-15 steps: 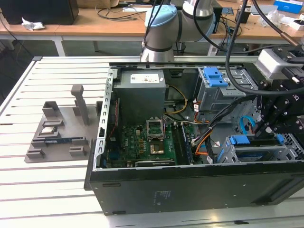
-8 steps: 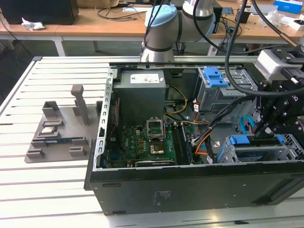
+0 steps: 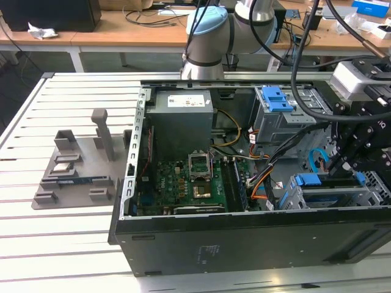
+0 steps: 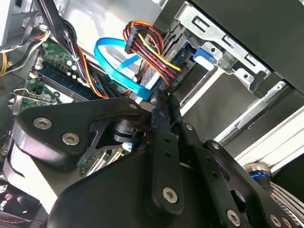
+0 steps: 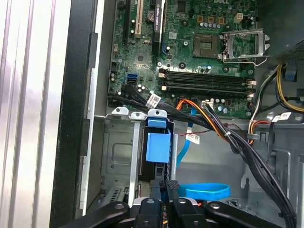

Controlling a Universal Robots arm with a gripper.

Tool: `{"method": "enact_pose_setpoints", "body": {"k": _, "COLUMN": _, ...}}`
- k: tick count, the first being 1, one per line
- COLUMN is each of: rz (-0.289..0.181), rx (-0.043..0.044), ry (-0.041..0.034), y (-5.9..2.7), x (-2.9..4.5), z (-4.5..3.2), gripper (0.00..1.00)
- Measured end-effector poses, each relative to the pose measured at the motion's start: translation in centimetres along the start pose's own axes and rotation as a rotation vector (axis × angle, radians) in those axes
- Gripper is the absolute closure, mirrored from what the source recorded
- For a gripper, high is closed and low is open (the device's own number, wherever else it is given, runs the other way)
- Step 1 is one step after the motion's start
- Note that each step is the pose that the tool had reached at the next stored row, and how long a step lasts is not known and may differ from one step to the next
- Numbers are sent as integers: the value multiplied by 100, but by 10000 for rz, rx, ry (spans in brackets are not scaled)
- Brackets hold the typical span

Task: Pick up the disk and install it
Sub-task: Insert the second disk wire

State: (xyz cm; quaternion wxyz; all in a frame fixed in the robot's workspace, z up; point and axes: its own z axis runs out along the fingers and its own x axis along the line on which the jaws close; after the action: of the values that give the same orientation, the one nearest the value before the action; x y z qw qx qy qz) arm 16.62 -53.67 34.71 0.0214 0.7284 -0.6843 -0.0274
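An open computer case (image 3: 244, 232) lies on a white slatted bench (image 3: 55, 244), with a grey fixture tray (image 3: 76, 171) beside it and cluttered wooden desks (image 3: 122, 27) behind. The claw (image 5: 172, 186), fingers pressed together, sits just above the disk (image 5: 158, 147), which stands edgewise in the lower drive bay (image 5: 118, 156).

- The gripper (image 5: 172, 186) is cut off by the picture edge in the first wrist view, so only the finger ends show.
- The disk (image 5: 157, 147) sits deep in its bay; just its blue ends and dark top edge show.
- The arm (image 3: 211, 36) runs off the exterior view's top.
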Motion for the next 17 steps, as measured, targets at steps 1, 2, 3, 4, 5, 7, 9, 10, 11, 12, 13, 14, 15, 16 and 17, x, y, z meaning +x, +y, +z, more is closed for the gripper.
{"method": "enact_pose_setpoints", "body": {"k": 1, "rz": -5, "rx": 0, "ry": -41, "y": -3, "x": 3, "z": 3, "gripper": 84}}
{"method": "enact_pose_setpoints", "body": {"k": 2, "rz": -6, "rx": -2, "ry": -41, "y": -7, "x": 10, "z": 5, "gripper": 84}}
{"method": "enact_pose_setpoints", "body": {"k": 3, "rz": -6, "rx": -5, "ry": -41, "y": -13, "x": 17, "z": 6, "gripper": 84}}
{"method": "enact_pose_setpoints", "body": {"k": 4, "rz": -2, "rx": -6, "ry": -44, "y": -14, "x": 21, "z": 8, "gripper": 84}}
{"method": "enact_pose_setpoints", "body": {"k": 5, "rz": 5, "rx": -6, "ry": -42, "y": -14, "x": 21, "z": 7, "gripper": 84}}
{"method": "enact_pose_setpoints", "body": {"k": 7, "rz": 25, "rx": -6, "ry": -38, "y": -15, "x": 22, "z": 8, "gripper": 84}}
{"method": "enact_pose_setpoints", "body": {"k": 9, "rz": 49, "rx": -6, "ry": -36, "y": -15, "x": 22, "z": 9, "gripper": 84}}
{"method": "enact_pose_setpoints", "body": {"k": 10, "rz": 57, "rx": -6, "ry": -35, "y": -15, "x": 22, "z": 10, "gripper": 84}}
{"method": "enact_pose_setpoints", "body": {"k": 11, "rz": 62, "rx": -6, "ry": -35, "y": -15, "x": 22, "z": 12, "gripper": 84}}
{"method": "enact_pose_setpoints", "body": {"k": 12, "rz": 65, "rx": -6, "ry": -34, "y": -15, "x": 22, "z": 13, "gripper": 84}}
{"method": "enact_pose_setpoints", "body": {"k": 13, "rz": 67, "rx": -5, "ry": -35, "y": -16, "x": 22, "z": 16, "gripper": 84}}
{"method": "enact_pose_setpoints", "body": {"k": 14, "rz": 69, "rx": -5, "ry": -33, "y": -17, "x": 22, "z": 21, "gripper": 84}}
{"method": "enact_pose_setpoints", "body": {"k": 15, "rz": 69, "rx": -6, "ry": -36, "y": -21, "x": 22, "z": 31, "gripper": 84}}
{"method": "enact_pose_setpoints", "body": {"k": 16, "rz": 70, "rx": -9, "ry": -34, "y": -25, "x": 23, "z": 41, "gripper": 84}}
{"method": "enact_pose_setpoints", "body": {"k": 17, "rz": 71, "rx": -10, "ry": -35, "y": -27, "x": 24, "z": 55, "gripper": 84}}
